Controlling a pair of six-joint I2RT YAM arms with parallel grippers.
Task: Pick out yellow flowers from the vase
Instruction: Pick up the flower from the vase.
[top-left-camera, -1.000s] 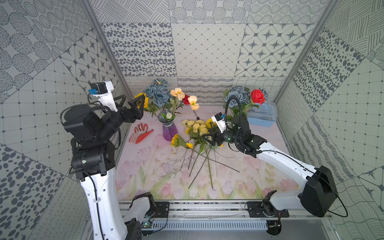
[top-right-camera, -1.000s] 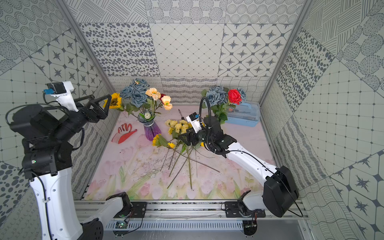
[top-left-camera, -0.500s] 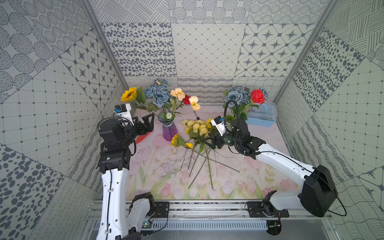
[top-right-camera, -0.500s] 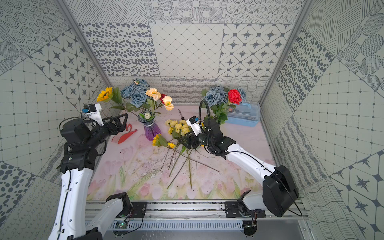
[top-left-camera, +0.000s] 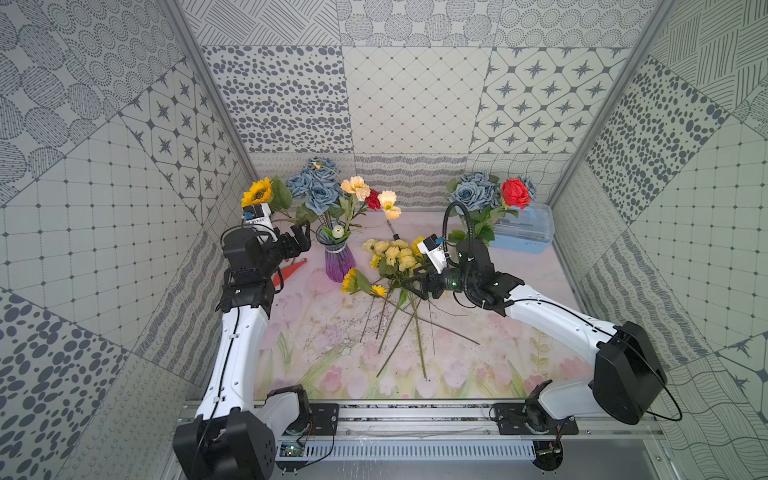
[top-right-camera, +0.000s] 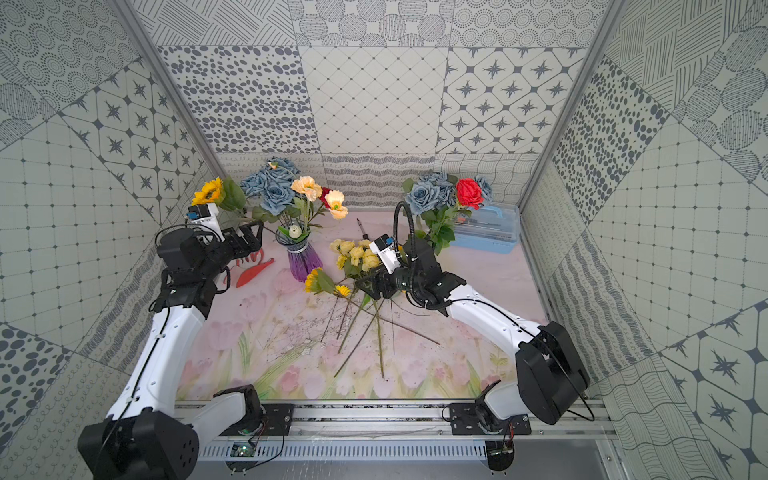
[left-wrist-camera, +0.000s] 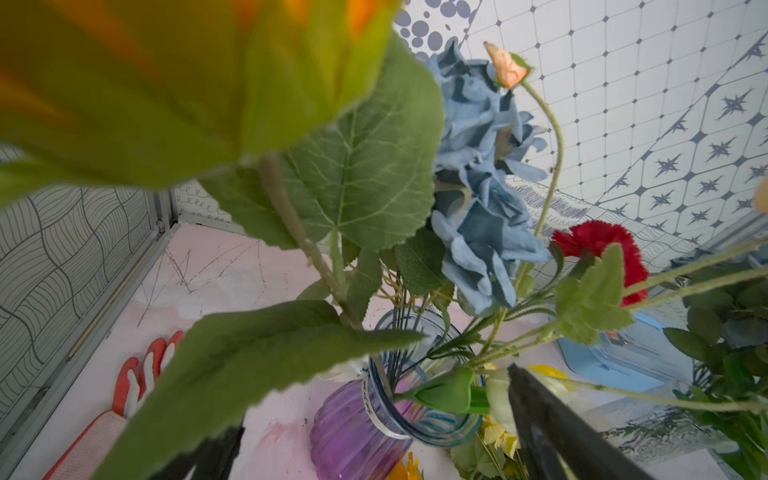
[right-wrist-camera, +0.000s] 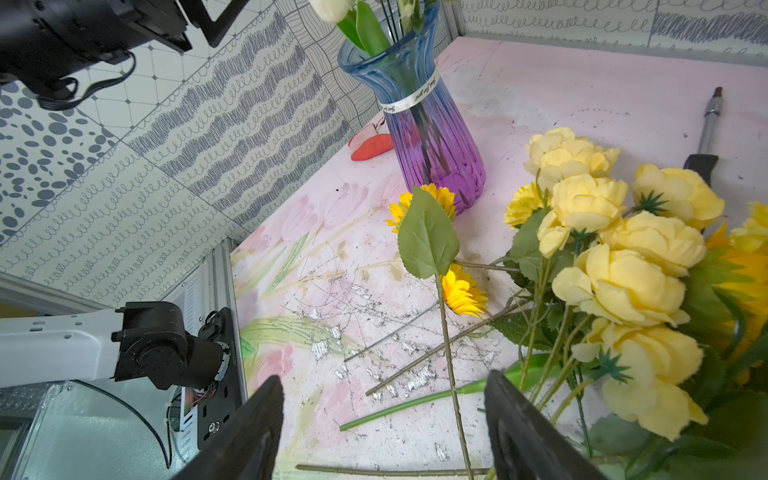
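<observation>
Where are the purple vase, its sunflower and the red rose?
purple vase (right-wrist-camera: 436, 158): right wrist view, ribbed belly.
sunflower (top-left-camera: 257, 192): in a top view, dark centre.
red rose (top-left-camera: 516, 193): in a top view, petals.

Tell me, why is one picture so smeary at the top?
Left wrist view: the sunflower sits too near the lens, so it is an out-of-focus yellow-green smear, while the blue rose and vase are sharp. Right wrist view: the yellow roses are crisp. Both top views: evenly lit and sharp.
</observation>
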